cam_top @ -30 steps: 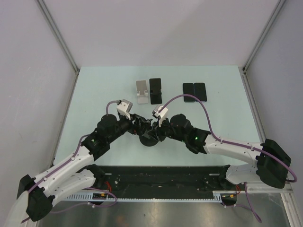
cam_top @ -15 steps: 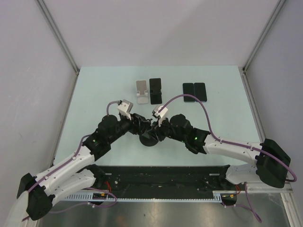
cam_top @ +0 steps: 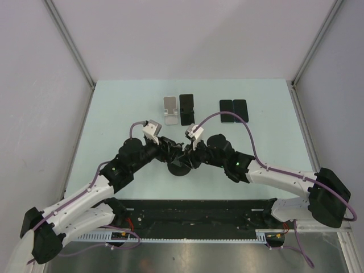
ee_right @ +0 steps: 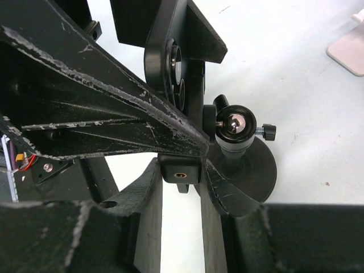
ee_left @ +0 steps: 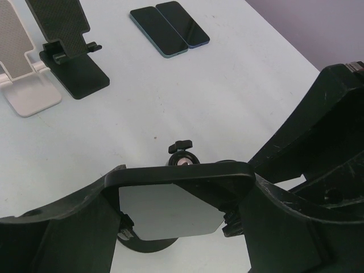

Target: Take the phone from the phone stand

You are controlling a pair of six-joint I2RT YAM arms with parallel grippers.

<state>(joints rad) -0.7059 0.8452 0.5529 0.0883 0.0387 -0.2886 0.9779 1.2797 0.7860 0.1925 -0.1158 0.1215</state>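
Gripping the phone by its sides, the left end effector holds it over the stand, mid bench. The right end effector pinches the clamp beneath. Freeing the phone seemingly remains.

A lab: walled test table, two robot arms

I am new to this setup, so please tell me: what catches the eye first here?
Mid-table, the left gripper and right gripper crowd a glossy phone clamped on a black round-based stand. Behind wait a white empty stand, a black empty stand and two dark flat phones.
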